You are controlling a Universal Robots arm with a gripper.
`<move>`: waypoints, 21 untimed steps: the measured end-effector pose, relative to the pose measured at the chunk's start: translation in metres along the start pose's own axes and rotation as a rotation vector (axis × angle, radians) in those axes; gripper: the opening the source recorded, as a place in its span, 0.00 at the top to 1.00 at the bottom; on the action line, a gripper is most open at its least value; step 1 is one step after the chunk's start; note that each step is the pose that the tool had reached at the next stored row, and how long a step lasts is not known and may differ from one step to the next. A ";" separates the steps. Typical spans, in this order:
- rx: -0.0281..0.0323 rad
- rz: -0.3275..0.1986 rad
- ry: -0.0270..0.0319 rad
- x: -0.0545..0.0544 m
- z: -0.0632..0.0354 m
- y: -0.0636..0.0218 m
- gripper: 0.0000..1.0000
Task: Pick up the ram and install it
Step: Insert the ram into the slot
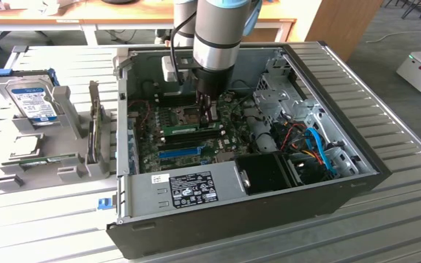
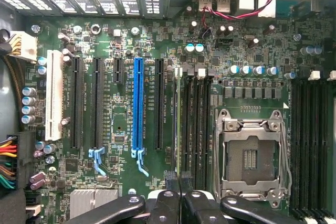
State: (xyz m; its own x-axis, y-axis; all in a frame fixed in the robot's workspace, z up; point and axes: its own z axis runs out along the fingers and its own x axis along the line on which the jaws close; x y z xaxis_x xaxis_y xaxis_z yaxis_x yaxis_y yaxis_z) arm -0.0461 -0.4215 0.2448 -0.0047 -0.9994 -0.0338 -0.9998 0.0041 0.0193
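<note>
The ram (image 1: 180, 131) is a thin green stick standing on edge in a dark slot on the motherboard (image 1: 229, 118), inside the open computer case (image 1: 357, 181). In the wrist view the ram (image 2: 178, 119) shows edge-on as a thin green line beside several empty black slots. My gripper (image 1: 210, 123) reaches down into the case, its dark fingers pressed together at the end of the ram toward the exterior view's right. In the wrist view my gripper (image 2: 179, 182) is shut right over that end of the stick. I cannot tell whether the tips touch it.
A blue expansion slot (image 2: 138, 103) and the empty CPU socket (image 2: 251, 153) flank the memory slots. The power supply (image 1: 195, 189) fills the near side of the case, and blue cables lie at the exterior view's right end of it. On the exterior view's left, a grey rack (image 1: 68, 172) holds a hard drive (image 1: 33, 103).
</note>
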 end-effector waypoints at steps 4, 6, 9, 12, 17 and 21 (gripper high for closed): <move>0.0001 0.000 0.0005 0.000 0.0002 0.0000 0.88; 0.0003 0.000 0.0018 0.000 0.0003 -0.0001 0.88; 0.0002 0.000 0.0084 0.000 0.0003 -0.0001 0.88; 0.0002 0.000 0.0090 0.000 0.0002 -0.0002 0.88; 0.0004 0.010 0.0089 0.000 0.0003 -0.0014 0.88; 0.0012 0.039 0.0084 0.000 0.0005 -0.0019 0.88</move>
State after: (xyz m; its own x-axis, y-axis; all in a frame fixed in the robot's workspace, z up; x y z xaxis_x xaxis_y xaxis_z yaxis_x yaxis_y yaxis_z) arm -0.0442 -0.4211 0.2443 -0.0435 -0.9987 -0.0247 -0.9989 0.0431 0.0193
